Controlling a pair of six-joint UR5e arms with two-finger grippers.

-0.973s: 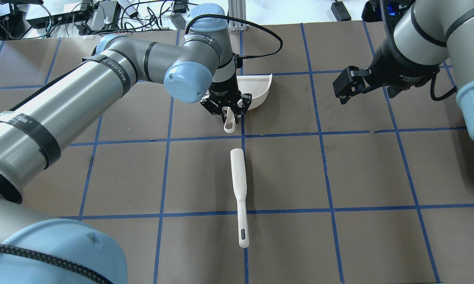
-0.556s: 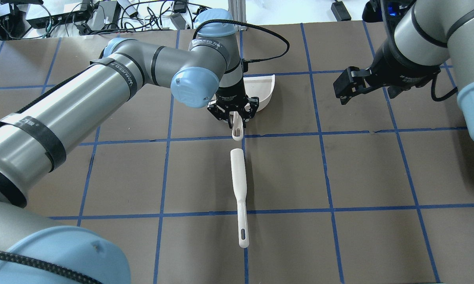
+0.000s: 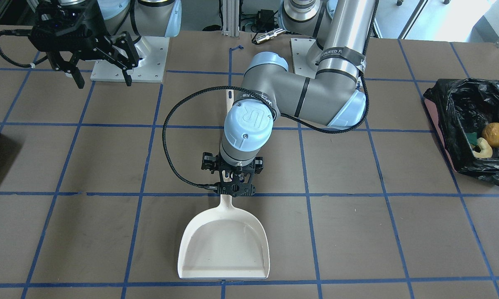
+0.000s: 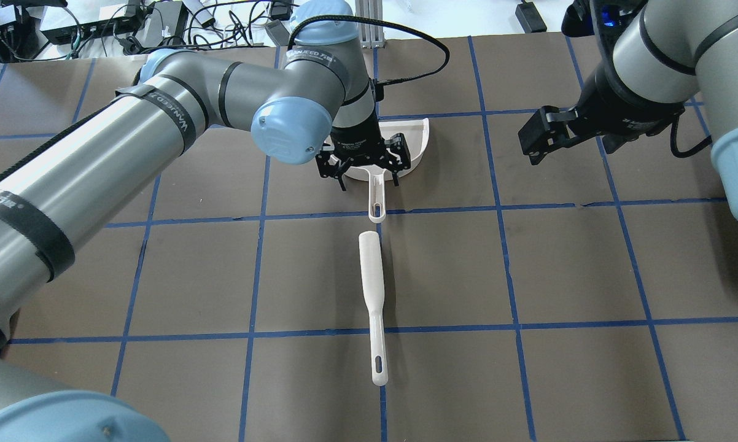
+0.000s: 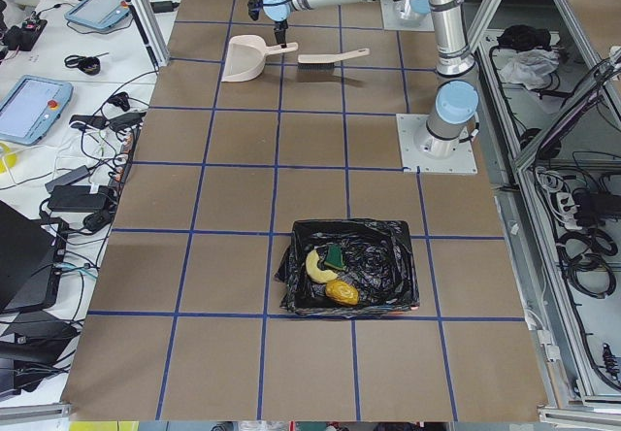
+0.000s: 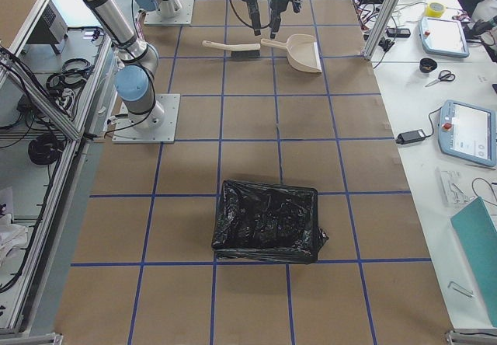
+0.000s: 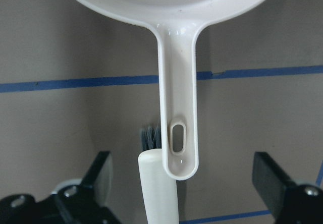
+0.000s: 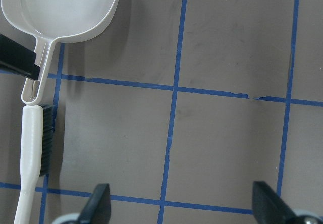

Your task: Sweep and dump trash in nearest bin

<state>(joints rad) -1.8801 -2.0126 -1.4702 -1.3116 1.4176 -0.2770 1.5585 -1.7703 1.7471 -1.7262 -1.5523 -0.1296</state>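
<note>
The pink-sided rectangular bin lined with crinkled black plastic [image 3: 461, 95] stands well off on my left arm's side. It holds all the trash: a golden-brown potato-shaped lump [image 3: 493, 133], a pale yellow curved slice [image 3: 483, 149] and a green-edged wedge [image 3: 474, 140].

My worry is the white plastic dustpan [image 3: 224, 245]. The left gripper [image 4: 369, 181] is well above its handle with fingers wide and not touching. A careless descent could clip the handle and shove it into the white long-handled brush [image 4: 372, 294] just beside it. The right gripper [image 3: 104, 83] hangs spread and empty.

The wedge is mostly buried, so I can't make out its yellow.

The dustpan [image 3: 223, 245] is glossy plastic, the bin [image 3: 457, 120] lined with crinkled shiny plastic, the table [image 3: 87, 158] perhaps paper.
</note>
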